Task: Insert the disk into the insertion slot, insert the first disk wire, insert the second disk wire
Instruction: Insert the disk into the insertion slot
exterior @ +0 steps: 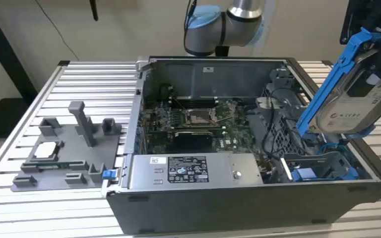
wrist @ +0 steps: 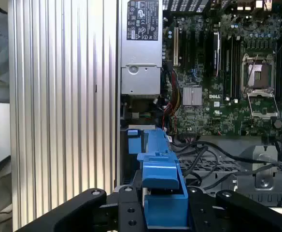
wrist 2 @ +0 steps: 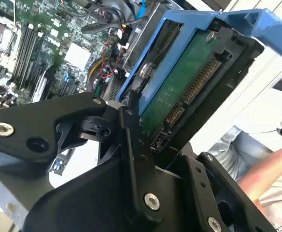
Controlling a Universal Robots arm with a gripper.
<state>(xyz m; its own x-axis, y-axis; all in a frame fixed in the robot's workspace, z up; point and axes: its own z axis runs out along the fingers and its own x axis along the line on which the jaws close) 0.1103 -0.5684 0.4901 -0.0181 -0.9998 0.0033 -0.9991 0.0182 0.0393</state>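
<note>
While my claw (wrist 2: 184, 92) clamps the tilted silver-grey, blue-framed disk (exterior: 357, 106) above the grey sheet-metal insertion slot (exterior: 317, 162) at four o'clock of the case (exterior: 243, 215), that slant could jam it at the mouth.

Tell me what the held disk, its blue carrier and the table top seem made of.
Disk: likely metal, with a dull silver-grey casing and a white label; a green circuit board covers its other face.
Carrier: probably moulded plastic, uniform bright blue with a slight gloss.
Table top: seemingly aluminium, with a pale sheen and parallel ribs.
</note>
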